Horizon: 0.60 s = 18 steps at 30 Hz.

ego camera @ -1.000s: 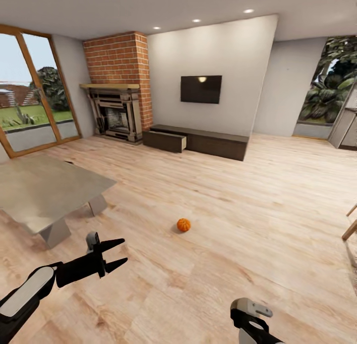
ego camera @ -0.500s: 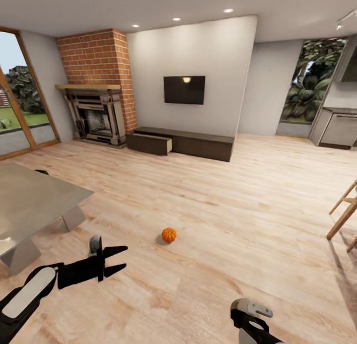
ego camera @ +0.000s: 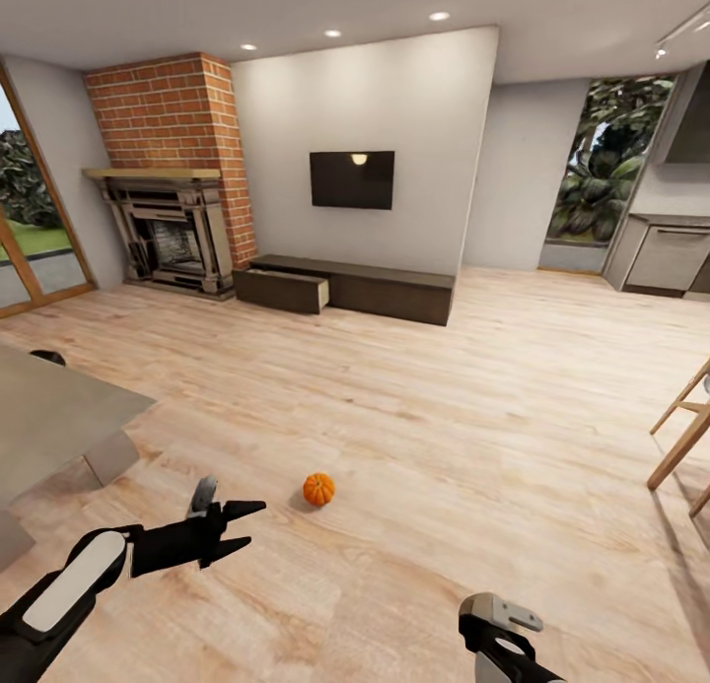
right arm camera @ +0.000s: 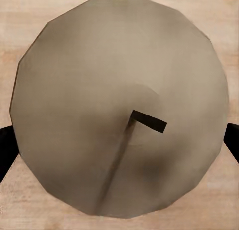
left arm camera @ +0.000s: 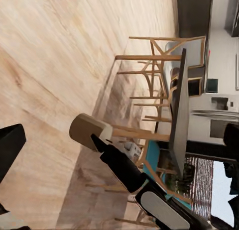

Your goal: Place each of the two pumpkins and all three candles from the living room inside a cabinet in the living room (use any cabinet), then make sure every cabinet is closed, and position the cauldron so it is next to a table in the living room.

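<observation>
- We stand on a wide pale wood floor [ego camera: 473,387] that runs to the far wall, where a dark television [ego camera: 352,179] hangs on the grey panel.
- Left of that wall we see a red brick chimney with a fireplace [ego camera: 170,232] at its foot.
- The cabinet [ego camera: 345,288] sits low against the far wall under the television, long and dark brown; its left drawer [ego camera: 282,291] stands pulled out, while the right front looks flush.
- A grey table [ego camera: 54,422] juts in at the left edge of the head view, close to our left arm.
- In the left wrist view we see a dining table [left arm camera: 178,108] with wooden chairs round it and a kitchen unit behind; wooden chair legs [ego camera: 680,437] also show at the right edge of the head view.
- In the right wrist view a round beige candle is held over the floor, with a short dark bar near its middle.
- Our left gripper [ego camera: 242,525] hangs low over the floor, its black fingers spread apart with nothing between them.
- Our right gripper [ego camera: 498,632] shows at the bottom edge of the head view; its dark fingertips sit far apart at the two sides of the right wrist view, closed on the wide beige candle and holding it between them.
- The pumpkin [ego camera: 318,489], small and orange, rests on the open floor just ahead of the left gripper, apart from it, and well away from the cabinet.
</observation>
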Available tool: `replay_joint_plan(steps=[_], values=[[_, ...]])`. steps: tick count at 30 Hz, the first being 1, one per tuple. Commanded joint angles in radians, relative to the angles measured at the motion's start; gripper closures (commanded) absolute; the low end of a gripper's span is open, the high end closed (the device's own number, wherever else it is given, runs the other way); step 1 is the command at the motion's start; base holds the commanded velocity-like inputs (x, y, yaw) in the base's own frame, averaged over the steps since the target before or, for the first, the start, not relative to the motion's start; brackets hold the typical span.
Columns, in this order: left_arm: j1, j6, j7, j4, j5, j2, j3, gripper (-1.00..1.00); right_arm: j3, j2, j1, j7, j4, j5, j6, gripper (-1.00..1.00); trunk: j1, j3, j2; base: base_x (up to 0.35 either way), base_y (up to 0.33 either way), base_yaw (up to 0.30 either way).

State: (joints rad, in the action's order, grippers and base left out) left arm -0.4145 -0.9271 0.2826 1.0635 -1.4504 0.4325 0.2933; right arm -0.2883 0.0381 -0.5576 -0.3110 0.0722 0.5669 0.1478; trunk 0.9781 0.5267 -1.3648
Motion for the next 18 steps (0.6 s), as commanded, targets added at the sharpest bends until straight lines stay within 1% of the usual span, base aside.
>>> replay_joint_plan(steps=[1, 3, 5, 6, 7, 8, 9, 10, 11, 12, 13, 14, 15, 16, 17, 18], values=[[-0.001, 0.011, -0.021, 0.0, 0.004, -0.002, -0.006, -1.0, -0.01, 0.0, -0.001, -0.002, 0.0, 0.009, 0.004, 1.0, 0.001, 0.001, -0.001, 0.326, -0.095, 0.0], [-0.001, 0.04, -0.077, -0.001, 0.004, -0.004, -0.028, -1.0, -0.01, 0.0, -0.001, -0.002, 0.0, 0.009, 0.004, 1.0, 0.001, 0.001, -0.001, 0.327, -0.094, 0.0], [-0.001, 0.059, -0.143, -0.001, 0.005, -0.005, -0.043, -1.0, -0.009, 0.0, -0.001, -0.002, 0.0, 0.009, 0.004, 1.0, 0.001, 0.001, -0.001, 0.327, -0.094, 0.0], [-0.001, 0.072, -0.2, -0.001, 0.005, -0.006, -0.049, -1.0, -0.009, 0.0, -0.001, -0.003, 0.0, 0.009, 0.004, 1.0, 0.001, 0.001, -0.001, 0.327, -0.093, 0.0], [-0.001, 0.087, -0.238, -0.001, 0.006, -0.008, -0.05, -1.0, -0.009, 0.0, -0.001, -0.003, 0.0, 0.008, 0.004, 1.0, 0.001, 0.001, -0.001, 0.327, -0.093, 0.0], [-0.002, 0.111, -0.276, 0.0, 0.009, -0.015, -0.05, -1.0, -0.01, 0.0, -0.001, -0.005, 0.0, 0.008, 0.004, 1.0, 0.001, 0.001, -0.001, 0.328, -0.093, 0.0], [-0.003, 0.149, -0.336, 0.0, 0.028, -0.037, -0.049, -1.0, -0.009, 0.0, -0.001, -0.006, 0.0, 0.009, 0.003, 1.0, 0.001, 0.001, -0.001, 0.329, -0.093, 0.0], [-0.004, 0.174, -0.402, 0.007, 0.07, -0.066, -0.048, -1.0, -0.009, 0.0, -0.001, -0.005, 0.0, 0.009, 0.003, 1.0, 0.001, 0.001, -0.001, 0.33, -0.093, 0.0], [-0.006, 0.192, -0.466, 0.011, 0.127, -0.094, -0.048, -1.0, -0.009, -0.001, -0.001, -0.003, 0.0, 0.01, 0.002, 1.0, 0.001, 0.001, -0.001, 0.331, -0.093, 0.0], [-0.008, 0.2, -0.505, 0.008, 0.168, -0.114, -0.049, -1.0, -0.008, -0.002, -0.001, -0.003, 0.0, 0.011, 0.002, 1.0, 0.001, 0.001, -0.001, 0.331, -0.093, 0.0], [-0.01, 0.21, -0.542, 0.005, 0.217, -0.135, -0.048, -1.0, -0.008, -0.002, -0.001, -0.003, 0.0, 0.011, 0.001, 1.0, 0.001, 0.001, -0.001, 0.332, -0.092, 0.0], [-0.01, 0.227, -0.578, 0.002, 0.275, -0.157, -0.049, -1.0, -0.008, -0.003, -0.001, -0.003, 0.0, 0.011, 0.001, 1.0, 0.001, 0.001, -0.001, 0.333, -0.088, 0.0], [-0.011, 0.256, -0.612, -0.006, 0.34, -0.175, -0.05, -1.0, -0.008, -0.004, -0.001, -0.003, 0.0, 0.011, 0.001, 1.0, 0.001, 0.001, -0.001, 0.334, -0.085, 0.0], [-0.011, 0.318, -0.653, -0.035, 0.441, -0.201, -0.051, -1.0, -0.008, -0.005, -0.001, -0.003, 0.0, 0.011, 0.001, 1.0, 0.001, 0.001, -0.001, 0.335, -0.082, 0.0], [-0.012, 0.36, -0.673, -0.062, 0.501, -0.218, -0.051, -1.0, -0.008, -0.005, -0.001, -0.003, 0.0, 0.011, 0.001, 1.0, 0.001, 0.001, -0.001, 0.336, -0.081, 0.0], [-0.013, 0.41, -0.692, -0.106, 0.573, -0.242, -0.051, -1.0, -0.008, -0.005, -0.001, -0.003, 0.0, 0.011, 0.002, 1.0, 0.001, 0.001, -0.001, 0.336, -0.08, 0.0]])
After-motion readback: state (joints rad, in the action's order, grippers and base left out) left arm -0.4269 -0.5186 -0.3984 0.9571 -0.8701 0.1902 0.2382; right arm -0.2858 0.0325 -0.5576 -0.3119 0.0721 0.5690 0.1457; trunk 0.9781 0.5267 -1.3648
